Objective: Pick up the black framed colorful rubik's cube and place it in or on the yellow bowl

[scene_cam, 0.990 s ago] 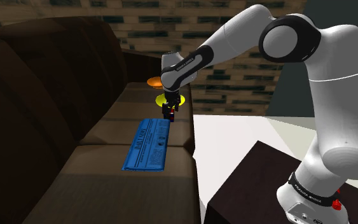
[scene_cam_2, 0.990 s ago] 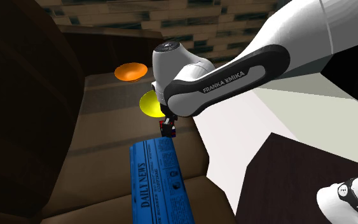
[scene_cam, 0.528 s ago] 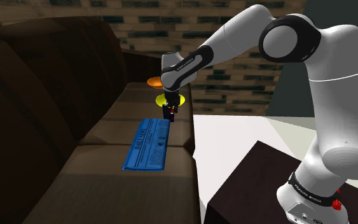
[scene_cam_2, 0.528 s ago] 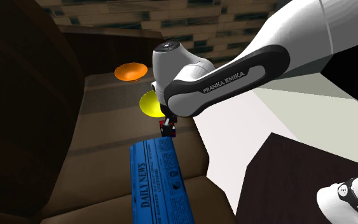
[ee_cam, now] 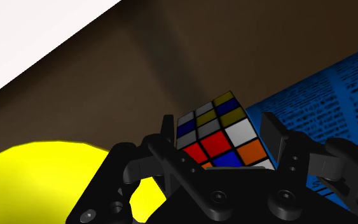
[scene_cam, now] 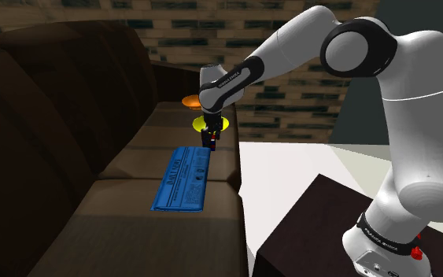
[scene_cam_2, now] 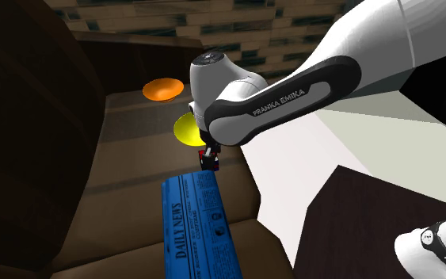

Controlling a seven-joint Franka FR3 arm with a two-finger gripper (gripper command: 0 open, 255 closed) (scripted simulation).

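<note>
A black-framed cube (ee_cam: 217, 132) with coloured stickers sits between my two black fingers, which stand open at its sides in the wrist view. My gripper (ee_cam: 219, 137) is open around it. In the shoulder view the cube (scene_cam: 208, 141) rests low over the brown sofa seat under the hand, between the yellow bowl (scene_cam: 220, 123) and the blue newspaper (scene_cam: 183, 179). The second exterior view has the cube (scene_cam_2: 210, 160) just below the wrist, with the yellow bowl (scene_cam_2: 188, 129) partly hidden behind the arm. The bowl (ee_cam: 44, 178) lies close beside the gripper.
A blue newspaper (scene_cam_2: 198, 230) lies on the sofa seat (scene_cam: 133, 212) near the cube. An orange dish (scene_cam_2: 163, 89) sits farther back on the seat. The sofa backrest (scene_cam: 46, 102) rises along the shoulder view's left. A white floor (scene_cam: 290, 173) and the dark stand (scene_cam: 322, 228) lie to the right.
Nothing in the shoulder or second exterior views has visibly moved; arm, cube and bowl stand where they were.
</note>
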